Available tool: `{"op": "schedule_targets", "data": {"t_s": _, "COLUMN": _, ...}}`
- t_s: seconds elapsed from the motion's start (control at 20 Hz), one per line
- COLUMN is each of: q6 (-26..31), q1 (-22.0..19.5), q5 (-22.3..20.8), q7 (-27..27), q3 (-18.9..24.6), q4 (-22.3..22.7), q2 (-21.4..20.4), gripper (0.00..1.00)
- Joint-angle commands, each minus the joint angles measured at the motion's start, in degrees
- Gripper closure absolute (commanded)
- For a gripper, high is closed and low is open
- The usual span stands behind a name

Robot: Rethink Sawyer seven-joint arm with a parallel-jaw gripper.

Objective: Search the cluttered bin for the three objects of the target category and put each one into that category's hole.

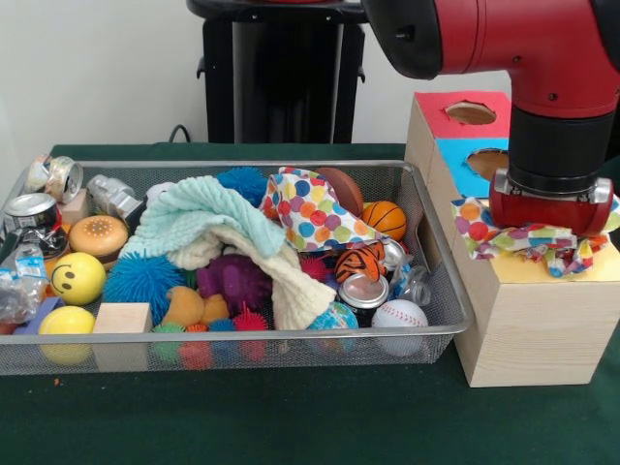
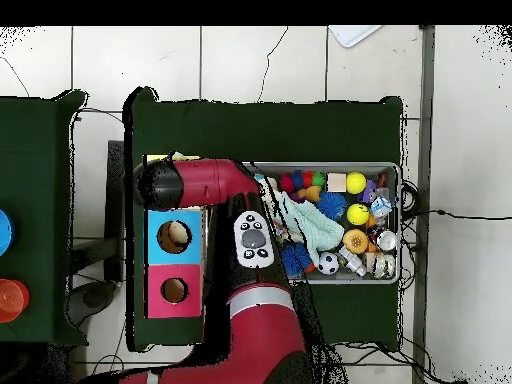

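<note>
No readable text, label, brand or number on anything.

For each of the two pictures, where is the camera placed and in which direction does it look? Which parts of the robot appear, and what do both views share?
Front view: across the table, facing the robot; shows the bin, the polka-dot cloth on the yellow-topped box, the pedestal and red arm above it.
Overhead view: above the table, looking straight down; shows the arm over the boxes.
Shared: bin, mint-green towel, arm.
</note>
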Motion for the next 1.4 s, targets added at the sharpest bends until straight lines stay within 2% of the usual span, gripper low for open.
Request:
{"op": "schedule_targets", "data": {"t_s": 0.05, "q6": -6.71, "q1": -5.59, "q5": -10.71, "q7": -8.98, "q3": 2.6, "q4": 5.55, "q2": 11.22, "gripper": 0.0}}
{"op": "schedule_targets", "data": {"t_s": 0.45, "q6": -5.85, "q1": -3.82, "q5": -13.05, "q7": -5.99, "q3": 0.99, "q4": 4.06, "q2": 11.04, "gripper": 0.0}}
{"op": "schedule_targets", "data": {"t_s": 0.8, "q6": -6.7, "q1": -3.03, "q5": -13.35, "q7": -3.22, "q3": 0.21, "q4": 3.64, "q2": 10.5, "gripper": 0.0}}
{"op": "schedule_targets", "data": {"t_s": 1.25, "q6": 0.15, "q1": -1.01, "q5": -12.39, "q7": -2.43, "q3": -0.53, "q4": 5.96, "q2": 3.99, "gripper": 0.0}}
{"op": "schedule_targets", "data": {"t_s": 1.4, "q6": 1.81, "q1": -1.07, "q5": -12.29, "q7": -2.56, "q3": -0.26, "q4": 5.2, "q2": 3.49, "gripper": 0.0}}
